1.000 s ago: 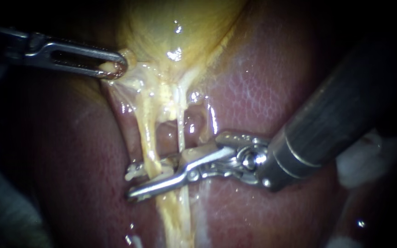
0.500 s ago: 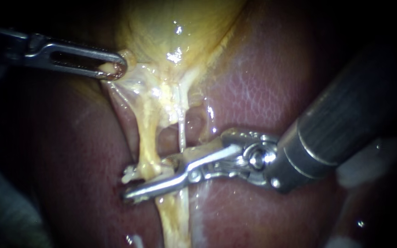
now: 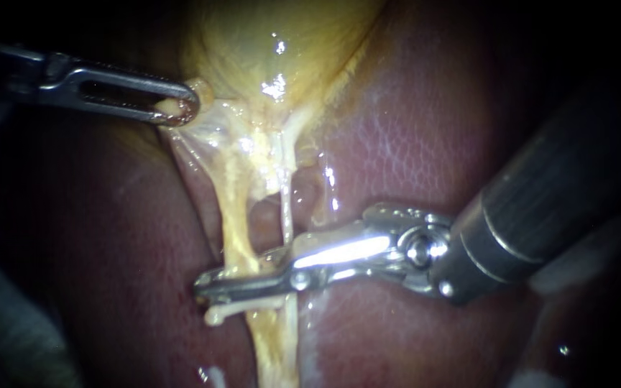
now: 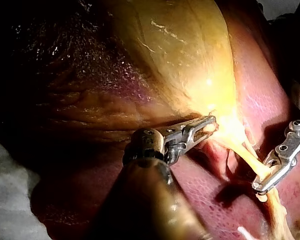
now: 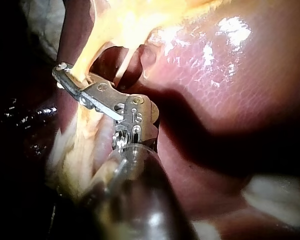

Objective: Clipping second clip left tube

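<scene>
Listing what we have in view, item by item.

Left instrument (image 3: 174,109): enters from the upper left of the frame. Its jaws are clenched on a fold of pale tissue at the neck of the gallbladder (image 3: 274,43), holding it out toward the upper left.

Right instrument (image 3: 242,285): enters from the lower right. Its jaws are closed across the left tube (image 3: 235,223) at lower centre, one jaw on each side of it, with hardly any gap between them.

Left tube: the thicker yellow strand, running from the gallbladder neck at upper centre down to the lower edge, over the liver (image 3: 411,144). We judge it soft, wet, slippery and light, and easy to tear if dragged sideways. It is best taken squarely across a bare stretch, jaws at right angles to its run, squeezing without pulling.

Right tube (image 3: 286,215): a thin pale strand just right of the left tube, passing near the hinge of the right instrument's jaws. We cannot tell whether it touches them.

Clip (image 3: 242,310): a pale bar just below those jaws, lying across the left tube. We cannot tell whether it is fully closed.
</scene>
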Controlling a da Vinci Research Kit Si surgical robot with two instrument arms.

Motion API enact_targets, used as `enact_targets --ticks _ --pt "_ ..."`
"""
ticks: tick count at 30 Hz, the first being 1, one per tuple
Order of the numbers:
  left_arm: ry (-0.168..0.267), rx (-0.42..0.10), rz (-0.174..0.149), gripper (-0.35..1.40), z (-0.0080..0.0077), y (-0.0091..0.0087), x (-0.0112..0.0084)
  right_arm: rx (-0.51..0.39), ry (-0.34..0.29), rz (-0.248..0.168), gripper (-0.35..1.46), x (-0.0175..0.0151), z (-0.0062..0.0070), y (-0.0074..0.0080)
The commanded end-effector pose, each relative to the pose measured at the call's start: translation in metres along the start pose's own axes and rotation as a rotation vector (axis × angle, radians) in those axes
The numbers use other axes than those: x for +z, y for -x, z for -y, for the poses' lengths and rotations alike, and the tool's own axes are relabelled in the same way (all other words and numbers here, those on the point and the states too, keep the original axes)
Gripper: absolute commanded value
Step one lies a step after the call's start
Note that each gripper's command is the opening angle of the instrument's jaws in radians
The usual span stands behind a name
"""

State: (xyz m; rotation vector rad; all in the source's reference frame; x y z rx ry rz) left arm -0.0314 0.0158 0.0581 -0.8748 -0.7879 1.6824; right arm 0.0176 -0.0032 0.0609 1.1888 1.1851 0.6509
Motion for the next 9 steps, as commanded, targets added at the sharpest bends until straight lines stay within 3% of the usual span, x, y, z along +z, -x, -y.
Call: enact_targets --ticks 1,9 --pt "0.0 0.0 0.0 -0.35 0.0 0.0 0.0 0.0 -0.001 0.0 -0.35 0.0 0.0 0.0001" --pt "0.0 0.0 0.0 -0.35 0.0001 0.0 0.0 -0.001 -0.001 0.001 -0.35 0.0001 -0.0001 0.0002"
